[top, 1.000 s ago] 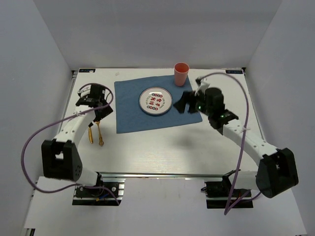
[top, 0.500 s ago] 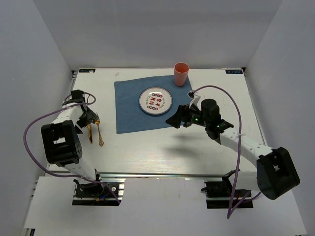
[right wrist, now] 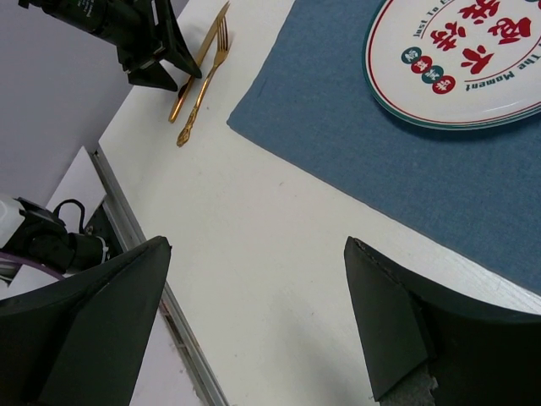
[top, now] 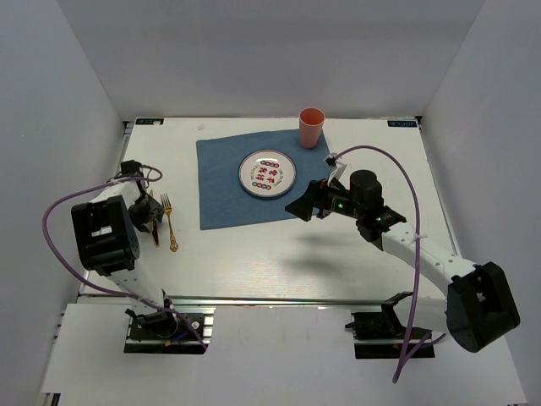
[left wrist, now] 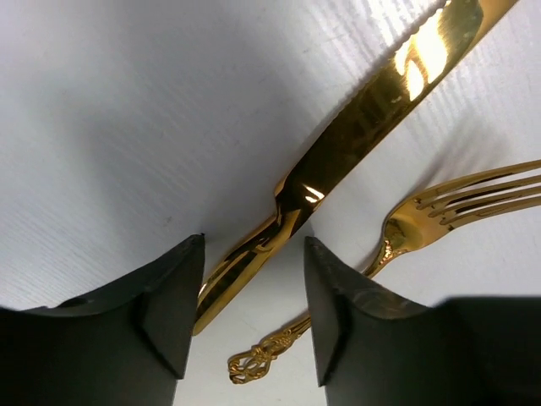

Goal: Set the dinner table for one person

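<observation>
The dinner table (top: pixel 279 254) is a large white top with a blue placemat (top: pixel 224 182) on it. A patterned plate (top: pixel 266 173) lies on the mat, and an orange cup (top: pixel 311 127) stands at its far right corner. A gold knife (left wrist: pixel 363 118) and a gold fork (left wrist: pixel 456 199) lie side by side left of the mat; the fork also shows in the top view (top: pixel 170 224). My left gripper (left wrist: pixel 254 254) is open and low, its jaws either side of the knife's handle with gaps showing. My right gripper (right wrist: pixel 254 254) is open and empty above bare table at the mat's near right corner.
A silver rail (top: pixel 279 299) runs along the table's near edge. White walls close in the left, right and back. The right wrist view also shows my left gripper (right wrist: pixel 156 55) by the cutlery and the plate (right wrist: pixel 456 59) on the mat.
My left gripper has pulled back to the left and down to the knife's handle end. My right gripper has swung from beside the plate toward the mat's near edge.
</observation>
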### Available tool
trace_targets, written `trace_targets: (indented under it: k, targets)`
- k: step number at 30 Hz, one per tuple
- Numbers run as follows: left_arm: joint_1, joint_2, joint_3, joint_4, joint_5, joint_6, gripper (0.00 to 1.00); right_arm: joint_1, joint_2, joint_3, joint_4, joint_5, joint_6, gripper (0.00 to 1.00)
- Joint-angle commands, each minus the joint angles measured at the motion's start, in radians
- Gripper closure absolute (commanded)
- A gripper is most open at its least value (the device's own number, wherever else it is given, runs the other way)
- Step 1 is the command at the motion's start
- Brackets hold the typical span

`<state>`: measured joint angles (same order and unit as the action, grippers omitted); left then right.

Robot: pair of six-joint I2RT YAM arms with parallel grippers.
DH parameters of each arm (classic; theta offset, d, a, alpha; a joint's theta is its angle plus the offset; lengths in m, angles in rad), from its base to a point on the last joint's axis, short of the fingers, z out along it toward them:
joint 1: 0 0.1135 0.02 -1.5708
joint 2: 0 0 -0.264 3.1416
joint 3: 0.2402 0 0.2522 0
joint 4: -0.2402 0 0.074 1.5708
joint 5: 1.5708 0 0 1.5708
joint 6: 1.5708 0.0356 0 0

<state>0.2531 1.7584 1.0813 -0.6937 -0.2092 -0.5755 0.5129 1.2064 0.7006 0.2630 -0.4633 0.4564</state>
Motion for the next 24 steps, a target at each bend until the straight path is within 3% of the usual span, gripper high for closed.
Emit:
trace_targets:
  k: [1, 6, 10, 14, 19, 24]
  targets:
    - [0.024, 0.045, -0.006, 0.008, -0.007, 0.008, 0.42, -0.001, -0.018, 0.000, 0.035, -0.006, -0.012, 0.11]
    - [0.034, 0.059, -0.021, 0.034, 0.021, 0.011, 0.57, 0.003, -0.019, 0.000, 0.033, 0.014, -0.015, 0.11]
    - [0.043, 0.102, -0.009, 0.022, 0.025, 0.016, 0.81, -0.002, -0.005, 0.005, 0.025, 0.023, -0.015, 0.11]
    - [0.043, 0.127, 0.002, 0.002, 0.017, 0.014, 0.98, -0.001, -0.007, 0.007, 0.019, 0.032, -0.015, 0.11]
    - [0.043, 0.102, 0.008, -0.029, -0.027, 0.000, 1.00, -0.002, -0.007, 0.004, 0.021, 0.038, -0.015, 0.11]
    - [0.008, -0.034, 0.028, -0.084, -0.105, -0.007, 1.00, -0.001, -0.004, 0.000, 0.025, 0.041, -0.007, 0.11]
